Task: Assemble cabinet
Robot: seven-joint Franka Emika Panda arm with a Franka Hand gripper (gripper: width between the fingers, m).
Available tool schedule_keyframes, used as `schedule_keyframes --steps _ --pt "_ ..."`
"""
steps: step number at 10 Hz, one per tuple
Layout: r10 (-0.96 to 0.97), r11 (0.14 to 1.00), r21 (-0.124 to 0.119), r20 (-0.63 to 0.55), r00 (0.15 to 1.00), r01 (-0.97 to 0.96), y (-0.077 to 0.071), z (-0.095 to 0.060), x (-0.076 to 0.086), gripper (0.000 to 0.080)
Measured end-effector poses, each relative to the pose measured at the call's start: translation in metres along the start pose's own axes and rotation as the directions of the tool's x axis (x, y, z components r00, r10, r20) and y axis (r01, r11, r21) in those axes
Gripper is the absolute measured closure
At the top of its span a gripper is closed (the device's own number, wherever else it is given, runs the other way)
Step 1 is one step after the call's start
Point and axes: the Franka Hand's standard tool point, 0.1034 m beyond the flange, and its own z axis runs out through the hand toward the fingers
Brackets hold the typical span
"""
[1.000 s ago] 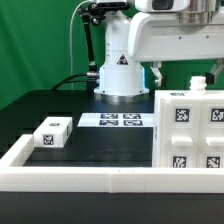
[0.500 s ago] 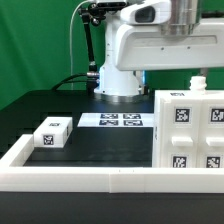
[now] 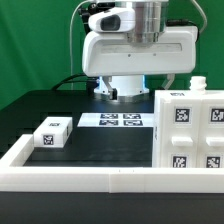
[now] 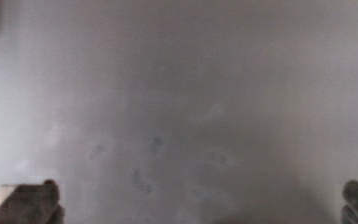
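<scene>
The cabinet (image 3: 190, 130) is a large white box with square tag markers on its faces. It stands at the exterior view's right, partly cut off by the frame edge. A small white tagged block (image 3: 51, 132) lies at the exterior view's left. My gripper (image 3: 140, 78) hangs high over the back of the table, clear of both. In the wrist view my gripper (image 4: 194, 205) is open wide, with one fingertip (image 4: 25, 200) at each side edge and nothing between them. That view shows only a blurred grey surface.
The marker board (image 3: 122, 121) lies flat at the table's middle back. A long white rail (image 3: 90, 180) borders the table's front and left side. The arm's white base (image 3: 120, 85) stands behind the marker board.
The arm's hand has swung toward the exterior view's left and come lower, and its wide white body now faces the camera. The cabinet and the block have not moved.
</scene>
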Motion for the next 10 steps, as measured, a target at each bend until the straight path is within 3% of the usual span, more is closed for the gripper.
schedule_keyframes --steps 2,4,7,10 --pt "-0.019 1.0 -0.004 0.003 1.0 0.019 0.023 0.001 -0.005 0.0002" --pt "-0.045 0.999 -0.01 0.013 0.999 0.045 0.07 0.004 -0.02 0.0002" --pt "-0.046 0.999 -0.019 0.029 0.999 0.047 0.116 0.019 -0.04 0.0002" --pt "-0.046 0.999 -0.026 0.035 0.998 0.047 0.135 0.02 -0.047 0.0002"
